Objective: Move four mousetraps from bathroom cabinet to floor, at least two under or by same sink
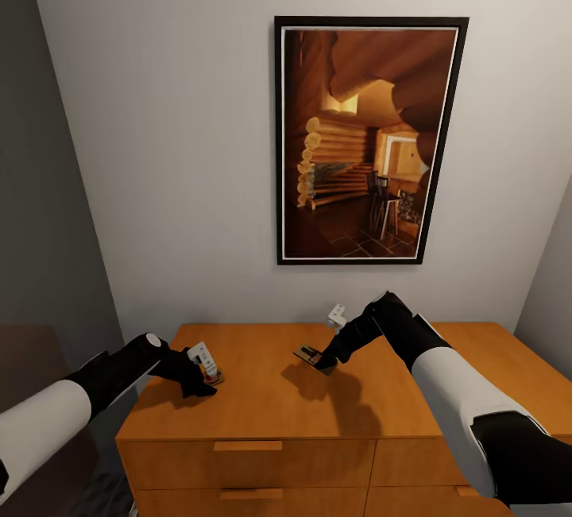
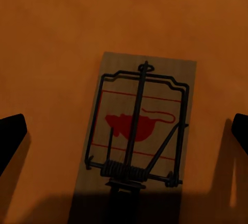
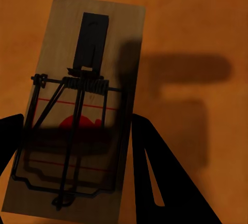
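Observation:
The cabinet [image 1: 262, 410] has an orange-brown flat top and bar-handled drawers. One mousetrap [image 1: 215, 379] lies flat near the top's left end, and my left gripper [image 1: 199, 378] hovers right over it. The left wrist view looks down on this mousetrap [image 2: 175, 79], with the dark fingertips [image 2: 11, 133] far apart on either side, open. A second mousetrap [image 1: 307, 356] is held slightly above the cabinet's middle by my right gripper [image 1: 322, 358]. In the right wrist view, that gripper [image 3: 77, 154] is shut on the mousetrap [image 3: 62, 28], which casts a shadow on the wood [image 3: 201, 17].
A large framed picture [image 1: 369, 140] hangs on the white wall behind the cabinet. A dark grey wall [image 1: 40, 183] stands close at the left. Bar handles [image 1: 248, 445] mark the front drawers. The cabinet top stretches bare to the right [image 1: 492, 358].

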You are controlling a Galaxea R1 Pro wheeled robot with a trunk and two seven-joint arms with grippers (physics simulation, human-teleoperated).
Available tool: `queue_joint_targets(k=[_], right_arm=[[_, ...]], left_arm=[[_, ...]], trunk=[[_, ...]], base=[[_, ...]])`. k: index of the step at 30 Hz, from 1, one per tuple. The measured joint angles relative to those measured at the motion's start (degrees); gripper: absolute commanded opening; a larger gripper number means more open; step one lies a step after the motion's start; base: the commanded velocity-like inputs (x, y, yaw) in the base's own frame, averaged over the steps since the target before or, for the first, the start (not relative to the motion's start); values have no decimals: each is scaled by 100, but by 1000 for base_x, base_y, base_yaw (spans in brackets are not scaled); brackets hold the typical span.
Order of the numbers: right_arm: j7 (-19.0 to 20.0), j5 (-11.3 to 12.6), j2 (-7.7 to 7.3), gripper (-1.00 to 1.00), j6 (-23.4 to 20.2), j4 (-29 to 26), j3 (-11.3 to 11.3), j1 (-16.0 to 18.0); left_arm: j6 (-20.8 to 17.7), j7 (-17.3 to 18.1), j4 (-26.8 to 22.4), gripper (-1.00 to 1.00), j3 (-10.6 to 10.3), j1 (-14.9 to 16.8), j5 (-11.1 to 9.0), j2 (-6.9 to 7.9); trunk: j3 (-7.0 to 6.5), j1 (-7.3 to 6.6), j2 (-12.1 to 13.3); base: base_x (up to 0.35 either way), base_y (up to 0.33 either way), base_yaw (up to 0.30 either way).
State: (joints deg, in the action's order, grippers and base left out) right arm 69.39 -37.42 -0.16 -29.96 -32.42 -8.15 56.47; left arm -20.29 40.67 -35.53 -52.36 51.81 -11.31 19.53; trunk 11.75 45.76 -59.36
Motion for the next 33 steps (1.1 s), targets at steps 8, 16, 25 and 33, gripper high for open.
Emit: queue_joint_targets(k=[8, 16, 25, 33], right_arm=[[0, 0, 0, -100, 0, 0, 0, 0], [0, 0, 0, -100, 0, 0, 0, 0], [-2, 0, 0, -100, 0, 0, 0, 0], [1, 0, 0, -100, 0, 0, -1, 0]], left_arm=[[-2, 0, 0, 100, 0, 0, 0, 0], [-3, 0, 0, 100, 3, 0, 0, 0], [-1, -2, -1, 100, -3, 0, -1, 0], [-6, -3, -4, 100, -3, 4, -30, 1]], trunk=[[0, 0, 0], [0, 0, 0], [0, 0, 0], [16, 21, -40]], base=[[0, 0, 0], [0, 0, 0], [0, 0, 0], [0, 0, 0]])
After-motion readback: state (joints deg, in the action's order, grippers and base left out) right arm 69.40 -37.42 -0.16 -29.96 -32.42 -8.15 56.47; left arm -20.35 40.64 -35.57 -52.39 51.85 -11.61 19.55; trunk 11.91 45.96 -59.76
